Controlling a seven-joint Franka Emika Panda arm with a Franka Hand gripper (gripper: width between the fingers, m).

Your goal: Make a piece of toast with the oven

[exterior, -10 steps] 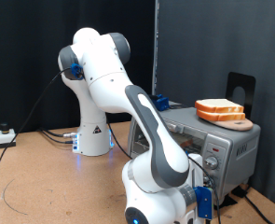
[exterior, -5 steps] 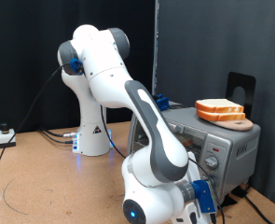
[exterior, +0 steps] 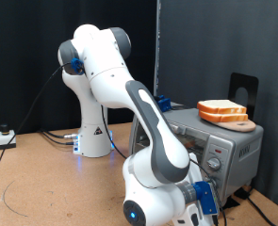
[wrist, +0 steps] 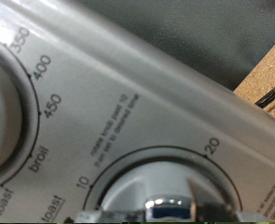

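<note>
The oven (exterior: 235, 146) is a silver-grey box at the exterior view's right, with round knobs (exterior: 214, 163) on its front panel. My gripper (exterior: 208, 191) sits low, right up against that knob panel, and its fingers are hidden behind the hand. In the wrist view the oven panel (wrist: 174, 103) fills the picture very close up. It shows the temperature dial (wrist: 2, 112), marked 350 to broil and toast, and a timer knob (wrist: 165, 191) with a shiny centre. My finger tips show along the bottom edge there. The piece of toast is out of view.
A pile of bread slices (exterior: 221, 111) lies on a wooden board (exterior: 244, 125) on top of the oven. A dark stand (exterior: 242, 89) rises behind it. The arm's white base (exterior: 93, 137) stands on the brown table, and cables (exterior: 54, 137) run along the exterior view's left.
The arm's lower links and hand turned a little by the knob panel. In the last half second nothing visibly moved.
</note>
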